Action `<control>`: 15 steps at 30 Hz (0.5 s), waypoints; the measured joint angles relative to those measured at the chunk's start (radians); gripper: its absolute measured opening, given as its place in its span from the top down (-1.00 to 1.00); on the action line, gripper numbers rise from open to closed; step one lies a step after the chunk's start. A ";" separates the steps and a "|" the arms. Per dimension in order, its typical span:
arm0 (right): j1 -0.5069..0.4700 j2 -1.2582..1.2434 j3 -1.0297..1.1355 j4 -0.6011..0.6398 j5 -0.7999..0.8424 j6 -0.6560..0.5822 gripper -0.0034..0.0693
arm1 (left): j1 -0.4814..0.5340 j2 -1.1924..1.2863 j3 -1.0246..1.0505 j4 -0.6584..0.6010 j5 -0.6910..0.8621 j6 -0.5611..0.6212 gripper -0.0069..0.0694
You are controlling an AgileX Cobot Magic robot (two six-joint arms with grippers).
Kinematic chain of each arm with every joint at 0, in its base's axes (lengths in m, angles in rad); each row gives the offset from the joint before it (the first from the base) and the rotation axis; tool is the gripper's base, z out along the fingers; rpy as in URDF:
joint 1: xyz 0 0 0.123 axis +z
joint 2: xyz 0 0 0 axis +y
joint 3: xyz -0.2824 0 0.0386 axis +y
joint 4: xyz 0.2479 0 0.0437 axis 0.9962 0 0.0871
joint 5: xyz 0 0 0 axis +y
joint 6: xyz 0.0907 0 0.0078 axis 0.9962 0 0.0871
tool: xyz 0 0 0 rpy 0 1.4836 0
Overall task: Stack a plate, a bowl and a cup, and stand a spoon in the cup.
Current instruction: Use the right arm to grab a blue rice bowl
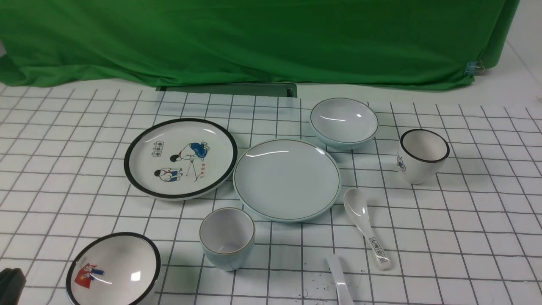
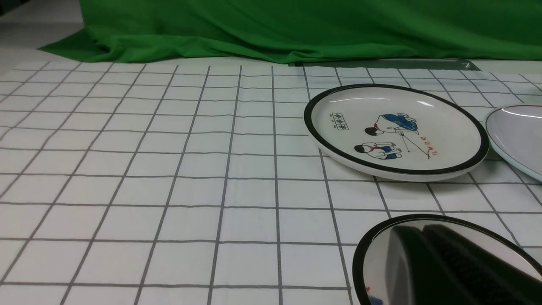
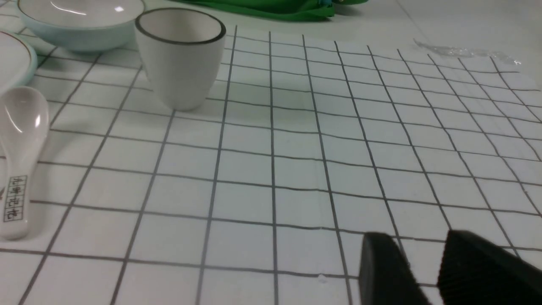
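The jaws of the left gripper (image 2: 423,228) are closed; those of the right gripper (image 3: 413,235) are parted. In the front view, the pale blue-green plate (image 1: 287,180) is flanked by the plain cup (image 1: 228,258) at seven o'clock, the plain spoon (image 1: 338,275) at five and the plain bowl (image 1: 344,123) at one.

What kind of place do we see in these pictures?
Probably a robot test or recording station, not a dining room: a grid-marked tabletop, a green cloth hung behind it, and a robot's tool near the spread-out tableware.
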 joint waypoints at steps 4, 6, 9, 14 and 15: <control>0.000 0.000 0.000 0.000 0.000 0.000 0.24 | 0.000 0.000 0.000 0.000 0.000 0.000 0.89; 0.000 0.000 0.000 0.000 0.000 0.000 0.24 | 0.000 0.000 0.000 0.000 0.000 0.000 0.89; 0.000 0.000 0.000 0.000 0.000 0.000 0.24 | 0.000 0.000 0.000 0.000 0.000 0.000 0.89; 0.000 0.000 0.000 0.000 0.000 0.009 0.24 | 0.000 0.000 0.000 0.000 0.000 0.000 0.89; 0.000 0.000 0.000 0.000 0.000 0.016 0.24 | 0.000 0.000 0.000 0.000 0.000 0.000 0.89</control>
